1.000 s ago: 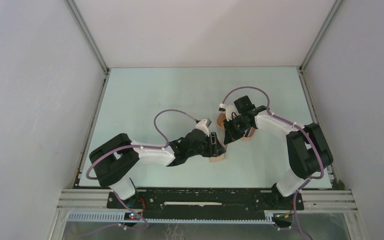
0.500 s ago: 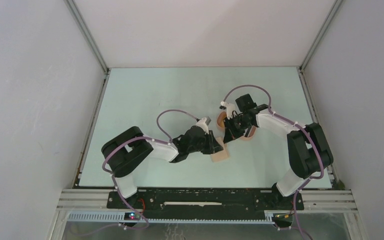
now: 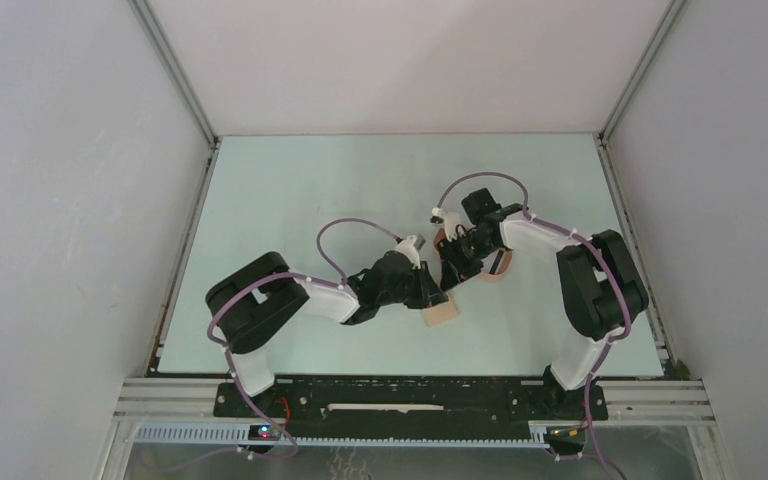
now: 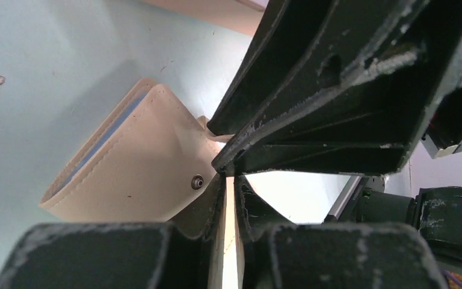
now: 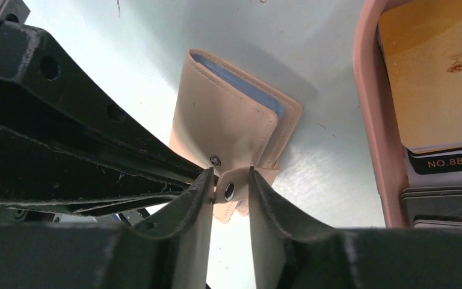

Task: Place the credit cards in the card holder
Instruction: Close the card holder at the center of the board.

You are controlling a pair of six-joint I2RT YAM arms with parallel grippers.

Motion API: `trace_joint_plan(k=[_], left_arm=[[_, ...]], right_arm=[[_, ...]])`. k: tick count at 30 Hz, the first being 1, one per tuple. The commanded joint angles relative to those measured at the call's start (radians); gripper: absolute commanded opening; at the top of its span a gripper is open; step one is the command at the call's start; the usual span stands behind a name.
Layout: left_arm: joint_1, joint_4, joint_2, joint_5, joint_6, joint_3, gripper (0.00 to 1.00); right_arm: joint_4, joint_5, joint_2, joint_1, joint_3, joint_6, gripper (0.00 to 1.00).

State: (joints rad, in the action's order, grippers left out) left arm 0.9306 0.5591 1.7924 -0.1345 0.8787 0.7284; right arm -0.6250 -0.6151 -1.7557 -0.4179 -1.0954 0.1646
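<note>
**A:** Top cam: one wallet (image 3: 442, 314) on the desk (image 3: 290, 200), one tray (image 3: 500, 270) just beside it.

**B:** Left wrist: left hand (image 4: 228, 205) clenched on a wallet flap, and the right hand (image 4: 213, 149) crowds the view.

**A:** Right wrist: right hand opening around the snap tab (image 5: 229, 191). One blue card (image 5: 240, 85) in the wallet. An orange card (image 5: 433, 72) tops the tray's stack, can't count the rest.

The wallet (image 5: 228, 120) is pale tan, with stitching of the same colour and a small silver snap (image 5: 215, 160). A blue card (image 5: 246, 84) shows inside it. The tray (image 5: 370, 120) on the right is pink; it holds an orange-yellow card (image 5: 433, 72) and a card with a black stripe (image 5: 445, 161) and white letters. The table (image 3: 290, 200) is pale green.
</note>
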Motion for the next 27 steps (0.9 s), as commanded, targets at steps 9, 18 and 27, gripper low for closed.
trace_joint_plan(k=[9,18,27], left_arm=[[-0.009,-0.012,-0.046,-0.001,-0.033,-0.021,0.12],[-0.011,-0.026,-0.024,0.007,-0.035,-0.018,0.11],[-0.012,-0.031,-0.024,0.008,-0.034,-0.018,0.1]], right_arm=[[-0.059,0.017,0.114,0.009,-0.04,0.068,0.48],[-0.067,0.077,0.129,0.009,-0.034,0.078,0.44],[-0.054,0.161,0.103,-0.024,-0.031,0.07,0.46]])
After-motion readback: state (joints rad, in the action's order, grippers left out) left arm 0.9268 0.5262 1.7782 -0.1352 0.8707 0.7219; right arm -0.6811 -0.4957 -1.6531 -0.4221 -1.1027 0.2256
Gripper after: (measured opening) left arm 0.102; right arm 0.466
